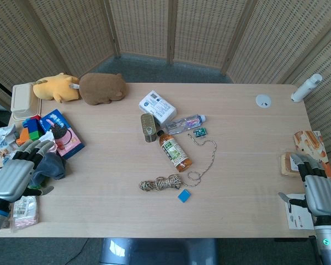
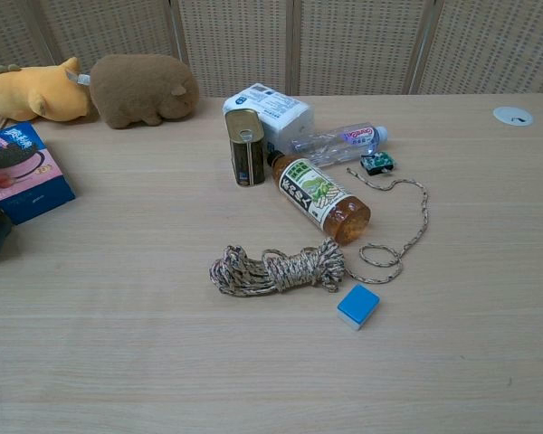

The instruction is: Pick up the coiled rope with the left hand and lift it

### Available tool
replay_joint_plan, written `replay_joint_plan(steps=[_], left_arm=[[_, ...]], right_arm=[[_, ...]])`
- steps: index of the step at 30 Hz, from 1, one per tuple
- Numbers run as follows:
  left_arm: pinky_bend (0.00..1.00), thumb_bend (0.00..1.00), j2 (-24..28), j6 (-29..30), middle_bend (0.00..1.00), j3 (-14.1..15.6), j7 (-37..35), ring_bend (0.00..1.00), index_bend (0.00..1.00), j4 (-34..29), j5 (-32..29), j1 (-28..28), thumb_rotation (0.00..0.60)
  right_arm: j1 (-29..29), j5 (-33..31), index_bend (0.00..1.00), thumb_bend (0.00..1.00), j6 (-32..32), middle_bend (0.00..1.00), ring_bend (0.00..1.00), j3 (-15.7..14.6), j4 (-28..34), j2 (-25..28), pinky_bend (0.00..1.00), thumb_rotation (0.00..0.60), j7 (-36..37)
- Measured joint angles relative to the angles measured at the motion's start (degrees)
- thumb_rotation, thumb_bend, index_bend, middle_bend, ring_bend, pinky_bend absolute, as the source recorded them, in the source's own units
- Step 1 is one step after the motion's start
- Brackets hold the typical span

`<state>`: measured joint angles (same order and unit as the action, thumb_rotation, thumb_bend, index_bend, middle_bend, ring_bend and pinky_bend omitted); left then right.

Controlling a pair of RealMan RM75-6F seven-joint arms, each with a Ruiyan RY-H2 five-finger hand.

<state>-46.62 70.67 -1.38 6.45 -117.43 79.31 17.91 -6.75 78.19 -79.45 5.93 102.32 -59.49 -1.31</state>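
The coiled rope (image 1: 161, 183) (image 2: 278, 269) lies flat near the table's middle front, a loose tail running up to a small green tag (image 1: 199, 132) (image 2: 376, 163). My left hand (image 1: 16, 172) hovers at the table's left edge, far left of the rope, fingers apart and holding nothing. My right hand (image 1: 318, 189) hovers at the right edge, also empty with fingers apart. Neither hand appears in the chest view.
A tea bottle (image 1: 175, 150) (image 2: 322, 195) lies just behind the rope; a blue block (image 1: 183, 196) (image 2: 357, 306) sits at its front right. Behind are a can (image 1: 148, 127), a clear bottle (image 1: 185, 123), a white box (image 1: 157, 106). Plush toys (image 1: 102, 88), a blue packet (image 1: 62, 133) and grey cloth (image 1: 51, 165) crowd the left.
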Motion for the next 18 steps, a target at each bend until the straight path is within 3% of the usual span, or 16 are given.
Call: replay_joint_plan(steps=[11, 18], left_arm=[[0.0, 0.0, -0.7, 0.42, 0.0, -0.62, 0.23, 0.0, 0.0, 0.1, 1.12, -0.12, 0.6], [0.0, 0.0, -2.93, -3.63, 0.0, -0.68, 2.15, 0.0, 0.02, 0.56, 2.24, 2.36, 0.6]], right_arm=[[0.63, 0.56, 0.0, 0.02, -0.51, 0.0, 0.0, -0.39, 0.54, 0.95, 0.0, 0.6, 1.25], [0.95, 0.91, 0.0, 0.01, -0.6, 0.0, 0.0, -0.65, 0.73, 1.51, 0.0, 0.6, 2.4]])
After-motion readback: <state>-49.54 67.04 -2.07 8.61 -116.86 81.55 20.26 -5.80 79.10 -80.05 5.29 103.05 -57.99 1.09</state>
